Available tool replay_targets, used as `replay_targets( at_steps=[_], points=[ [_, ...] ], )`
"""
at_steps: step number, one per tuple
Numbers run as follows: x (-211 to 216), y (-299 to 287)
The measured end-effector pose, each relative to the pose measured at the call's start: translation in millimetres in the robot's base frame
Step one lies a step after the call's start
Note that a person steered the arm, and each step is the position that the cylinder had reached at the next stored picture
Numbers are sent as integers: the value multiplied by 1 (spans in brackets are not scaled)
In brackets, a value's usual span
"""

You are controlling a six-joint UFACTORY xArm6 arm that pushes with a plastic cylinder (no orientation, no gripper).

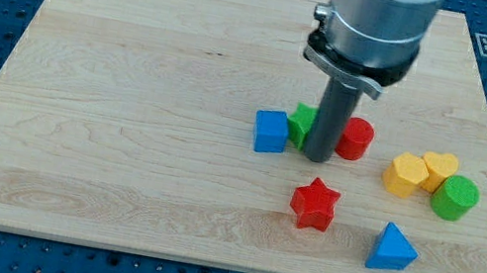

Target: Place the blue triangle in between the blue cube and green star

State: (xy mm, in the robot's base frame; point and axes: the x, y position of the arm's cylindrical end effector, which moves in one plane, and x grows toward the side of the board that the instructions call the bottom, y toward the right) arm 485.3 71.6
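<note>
The blue cube (270, 131) sits left of centre, the green star (301, 124) touching or nearly touching its right side, half hidden behind the rod. My tip (317, 159) rests at centre frame, just right of the star and left of the red cylinder (356, 138); there are no jaws, only a bare rod. The blue triangle (391, 249) lies well apart at lower right, untouched, so the approach is not yet begun. Next, I judge, my tip must swing round to the triangle's lower right and push it up-left, past the red star (314, 204); the gap looks tight.
</note>
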Motion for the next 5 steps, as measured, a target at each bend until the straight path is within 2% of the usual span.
replay_targets(
  at_steps=[1,2,3,4,5],
  points=[
    [7,2],
    [53,52],
    [62,108],
    [89,137],
    [129,138]
  ],
)
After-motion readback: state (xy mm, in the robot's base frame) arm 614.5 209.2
